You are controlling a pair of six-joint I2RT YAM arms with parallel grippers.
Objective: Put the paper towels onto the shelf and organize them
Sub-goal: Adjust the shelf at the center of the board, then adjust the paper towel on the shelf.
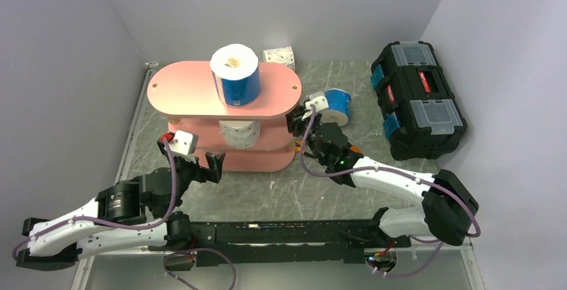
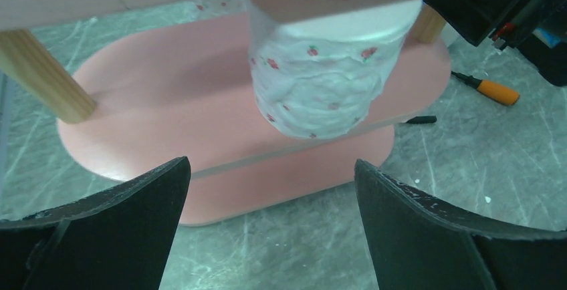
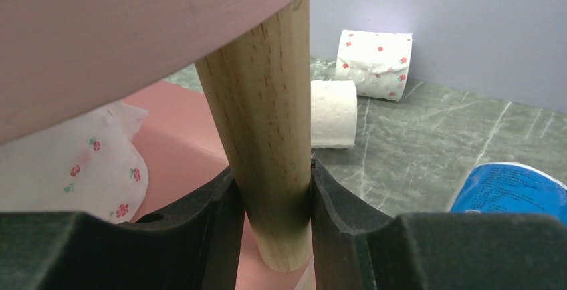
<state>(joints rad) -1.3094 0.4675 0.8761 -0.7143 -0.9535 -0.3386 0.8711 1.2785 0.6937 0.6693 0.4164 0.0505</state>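
The pink three-tier shelf point(image 1: 187, 93) stands at the middle left. A blue-wrapped roll point(image 1: 235, 76) stands on its top board. A speckled roll point(image 1: 239, 133) stands on a lower tier and also shows in the left wrist view point(image 2: 321, 76). My left gripper point(image 1: 194, 160) is open and empty just in front of the shelf point(image 2: 167, 103). My right gripper point(image 3: 271, 196) is shut on a wooden post point(image 3: 267, 136) at the shelf's right end. Another blue roll point(image 1: 337, 105), a plain white roll point(image 3: 332, 113) and a speckled roll point(image 3: 374, 63) lie on the table.
A black toolbox point(image 1: 418, 99) stands at the right by the wall. An orange-handled tool point(image 2: 491, 89) lies on the table near the shelf's right end. Grey walls close in the back and both sides.
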